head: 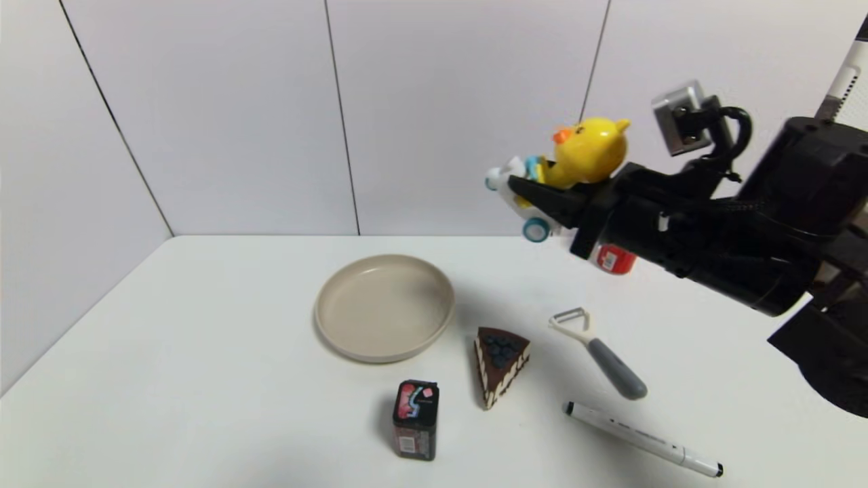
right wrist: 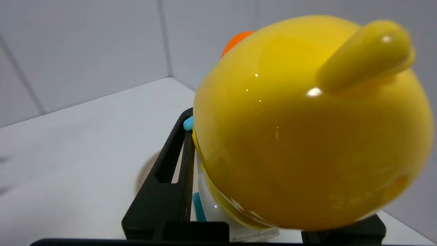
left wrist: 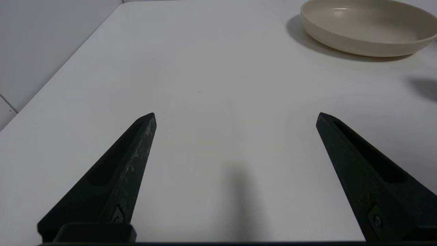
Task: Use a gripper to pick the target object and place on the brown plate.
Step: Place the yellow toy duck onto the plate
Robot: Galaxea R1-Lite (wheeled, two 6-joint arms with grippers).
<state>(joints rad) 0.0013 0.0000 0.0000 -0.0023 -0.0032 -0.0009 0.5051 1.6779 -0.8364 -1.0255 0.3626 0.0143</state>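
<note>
the brown plate [head: 384, 307] sits on the white table [head: 203, 379] with nothing in it; the duck toy [head: 576, 163] is held high in the air to the right of the plate, clamped between the fingers of the right gripper [head: 542, 196]; it is glossy yellow with an orange beak, riding a white cart with blue wheels, tilted; below it on the table lie a chocolate cake slice [head: 500, 364] just right of the plate, a peeler [head: 600, 352], a white marker [head: 641, 439] and a dark small box [head: 416, 419] nearer; a red item [head: 614, 259], perhaps a can, is mostly hidden behind the arm; the left gripper [left wrist: 235, 118] hovers low over bare table, fingers wide apart, left of and nearer than the plate.
</note>
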